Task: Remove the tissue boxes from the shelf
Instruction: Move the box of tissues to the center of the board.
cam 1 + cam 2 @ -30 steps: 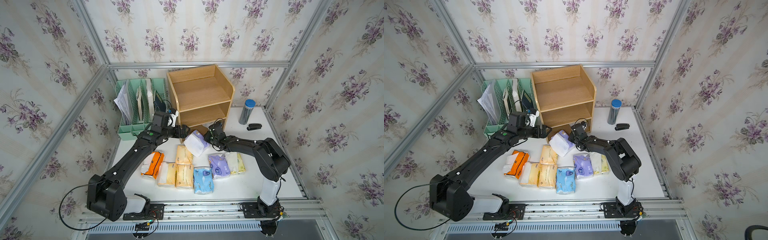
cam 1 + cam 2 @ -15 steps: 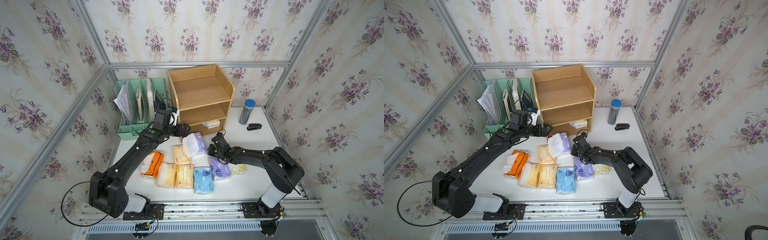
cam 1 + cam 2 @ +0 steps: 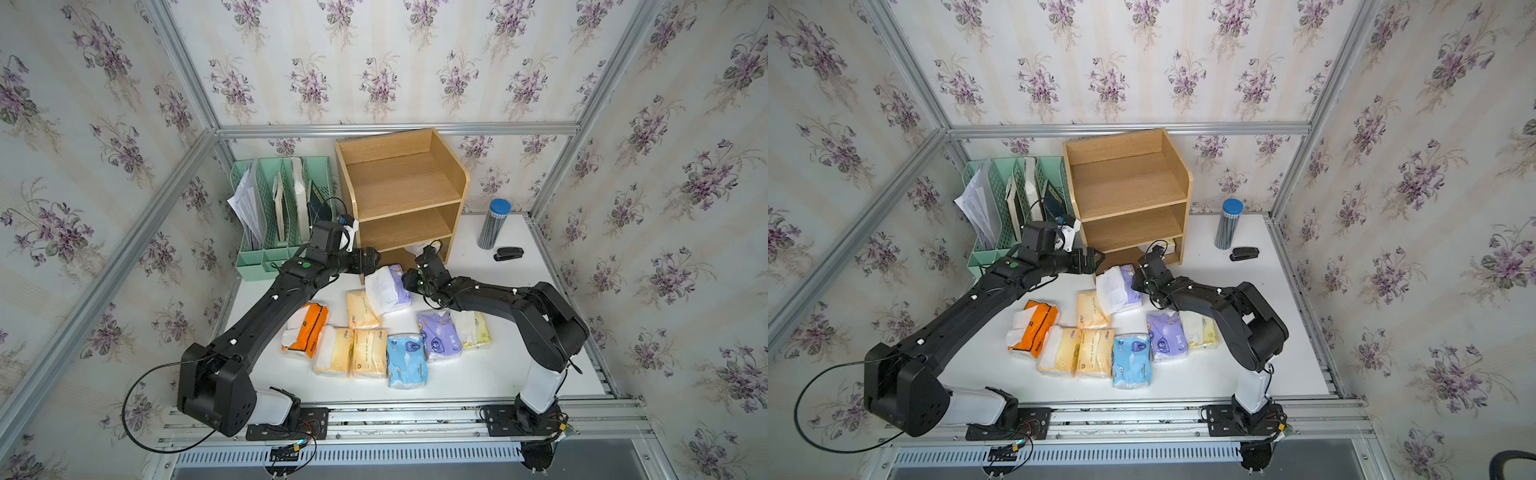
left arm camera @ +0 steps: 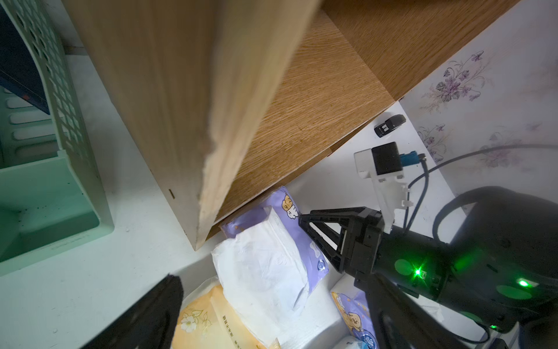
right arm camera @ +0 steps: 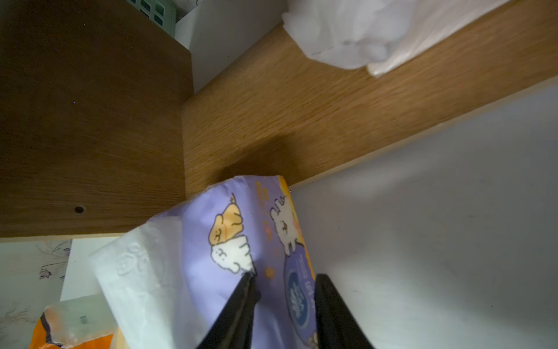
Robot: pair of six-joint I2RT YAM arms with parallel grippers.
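Shelf point(image 3: 401, 187) stands at the desk's point(image 3: 490, 374) back edge, about midway along it, open front facing the arms. One white pack point(image 5: 347, 33) lies in the bottom tier, in its right half, front end near the board's lip. Both top views show only a sliver of it behind the right arm.

Eight packs are on the desk. Purple pack point(image 3: 388, 286) sits just in front of the bottom tier, tilted, its front end resting on a cream pack point(image 3: 362, 309), with white tissue showing along its left side. Right gripper point(image 5: 283, 276) is at this pack's right side. Its fingers point(image 5: 241, 308) are astride the pack's edge, one on the printed face, the other on the desk side, with a gap between them. Cannot tell if they pinch it or only straddle it. Left gripper point(image 3: 1097, 261) hovers just off the shelf's front left corner, near the purple pack's back end, jaws spread wide, nothing between them.

The other packs lie in a rough row toward the front edge. From the left:
- orange pack point(image 3: 309, 330)
- second cream pack point(image 3: 334, 352), touching the third cream pack point(image 3: 369, 353)
- blue pack point(image 3: 405, 361)
- other purple pack point(image 3: 438, 336)
- yellow pack point(image 3: 471, 330), partly under the right arm

Organizer point(image 3: 282, 216) is in the back left corner, just beside the shelf. Cylinder point(image 3: 493, 224) stands upright near the back right corner, with the stapler point(image 3: 509, 252) near it, both apart from the shelf.
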